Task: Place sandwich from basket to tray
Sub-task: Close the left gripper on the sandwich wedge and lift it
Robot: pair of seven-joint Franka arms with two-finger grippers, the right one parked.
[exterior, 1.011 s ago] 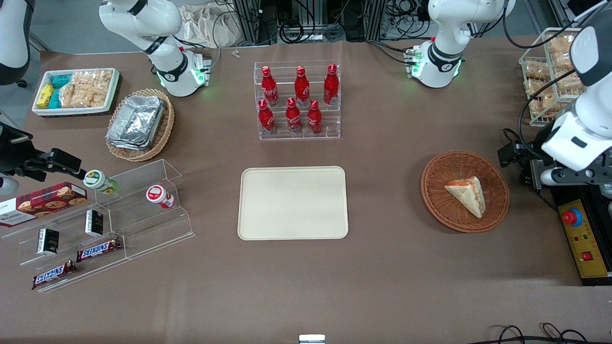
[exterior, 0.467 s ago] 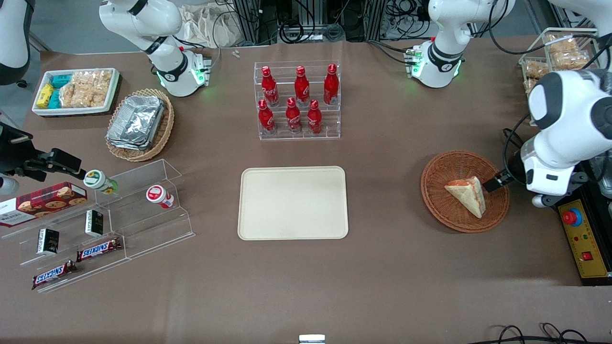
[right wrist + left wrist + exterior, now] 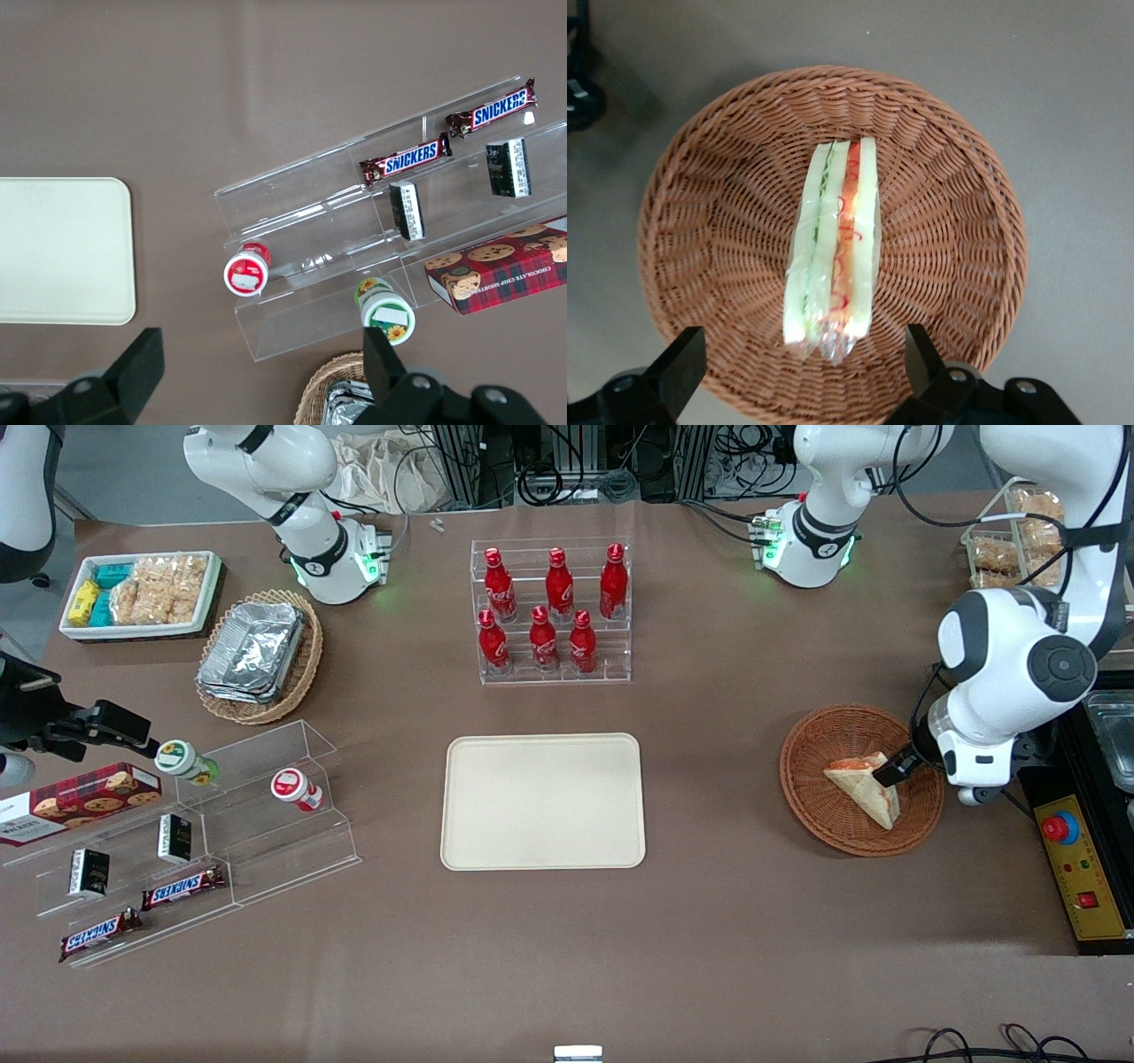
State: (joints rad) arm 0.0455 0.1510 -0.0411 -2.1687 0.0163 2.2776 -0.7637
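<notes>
The sandwich [image 3: 864,786], a pale bread wedge with red-orange and green filling, lies in the round reddish-brown basket [image 3: 819,802] toward the working arm's end of the table. In the left wrist view the sandwich [image 3: 833,243] shows its layered edge in the middle of the basket [image 3: 718,212]. My left gripper [image 3: 890,772] hangs well above the basket and the sandwich, open, its fingers [image 3: 680,359] spread wider than the wedge and holding nothing; the same gripper [image 3: 802,363] shows in the wrist view. The cream-beige tray [image 3: 543,801] lies bare in the middle of the table.
A clear rack of red bottles [image 3: 551,609] stands farther from the front camera than the tray. A yellow control box [image 3: 1083,868] lies beside the basket at the table's end. A wire rack of snacks [image 3: 1010,558] stands near the working arm's base.
My left arm has swung in from the table's end and come down over the basket; the open gripper is still well above the sandwich. The sandwich has not moved.
</notes>
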